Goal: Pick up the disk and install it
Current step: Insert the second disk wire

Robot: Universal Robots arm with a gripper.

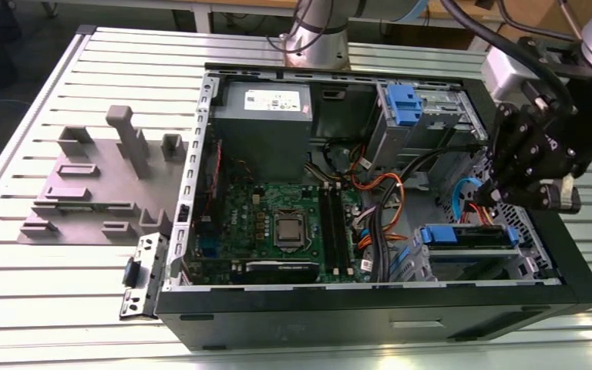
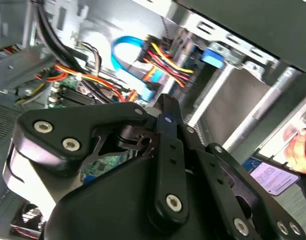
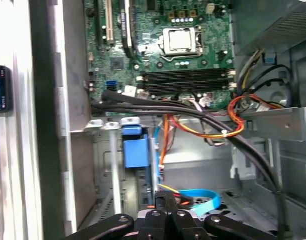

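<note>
Inside of a computer case. Green board [image 3: 158,50] w/ a shiny silver chip [image 3: 180,39] in its socket, long black slots [image 3: 185,79] just beside it. Thick black cables [image 3: 193,116] run across the board's edge. Red, orange & yellow wires [image 3: 213,131] bunch near them. Blue plastic piece [image 3: 135,146] sits in a grey metal bay [image 3: 106,165]. Flat light-blue cable [image 3: 200,199] lies near the black gripper [image 3: 165,220], fingers pressed together.

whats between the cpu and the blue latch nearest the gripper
RAM slots, then a tangle of cables, as seen in the exterior view.
</note>
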